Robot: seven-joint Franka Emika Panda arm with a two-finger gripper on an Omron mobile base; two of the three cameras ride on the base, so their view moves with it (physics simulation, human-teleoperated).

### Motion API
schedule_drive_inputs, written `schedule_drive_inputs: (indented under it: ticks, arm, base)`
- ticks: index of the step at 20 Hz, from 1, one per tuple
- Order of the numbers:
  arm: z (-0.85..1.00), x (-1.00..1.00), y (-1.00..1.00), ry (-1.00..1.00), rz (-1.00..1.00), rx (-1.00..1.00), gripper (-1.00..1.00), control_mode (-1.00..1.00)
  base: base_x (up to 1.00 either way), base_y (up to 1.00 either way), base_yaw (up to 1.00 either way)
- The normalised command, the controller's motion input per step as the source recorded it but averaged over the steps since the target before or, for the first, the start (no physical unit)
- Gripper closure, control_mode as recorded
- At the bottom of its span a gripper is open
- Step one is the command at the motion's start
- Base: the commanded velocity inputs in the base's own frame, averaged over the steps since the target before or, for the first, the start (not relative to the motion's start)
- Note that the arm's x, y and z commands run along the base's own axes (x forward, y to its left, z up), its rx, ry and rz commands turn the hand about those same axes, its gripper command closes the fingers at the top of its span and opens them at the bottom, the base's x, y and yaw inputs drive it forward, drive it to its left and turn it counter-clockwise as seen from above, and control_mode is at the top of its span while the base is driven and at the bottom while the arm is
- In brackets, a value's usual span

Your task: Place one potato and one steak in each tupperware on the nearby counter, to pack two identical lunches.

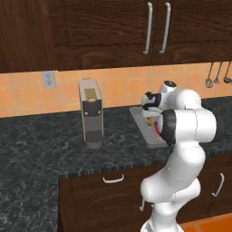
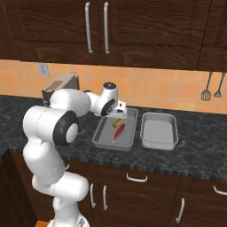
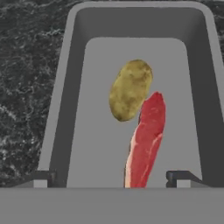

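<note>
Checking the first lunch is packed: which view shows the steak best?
Hand view: the steak lies in full close-up in the tray, its upper end against the potato. The right base view shows it as a small red strip; in the left base view the arm hides nearly all but a red sliver.

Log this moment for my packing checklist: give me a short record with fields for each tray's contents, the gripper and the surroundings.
left tupperware: holds one potato and one steak, side by side and touching
right tupperware: nothing visible inside
gripper: open, holding nothing, above the left tupperware
counter: carries both trays side by side
coffee machine: stands on the counter, left of the trays
lunches packed: one of two, judging by the trays
</note>
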Motion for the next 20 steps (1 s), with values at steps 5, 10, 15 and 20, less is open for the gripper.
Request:
schedule_drive_inputs:
  ticks: [5, 10, 15, 20]
  arm:
    - [0.55, -1.0, 0.51, 0.0, -0.02, 0.04, -1.0, -1.0]
    - [0.68, -1.0, 0.45, 0.0, 0.0, 0.04, -1.0, -1.0]
    - [0.84, -0.99, 0.45, 0.0, 0.0, -0.01, -1.0, -1.0]
    - [0.95, -1.0, 0.29, 0.0, 0.0, 0.0, -1.0, -1.0]
  base:
    - [0.0, 0.0, 0.0]
    - [0.0, 0.0, 0.0]
    - [0.0, 0.0, 0.0]
    - [0.0, 0.0, 0.0]
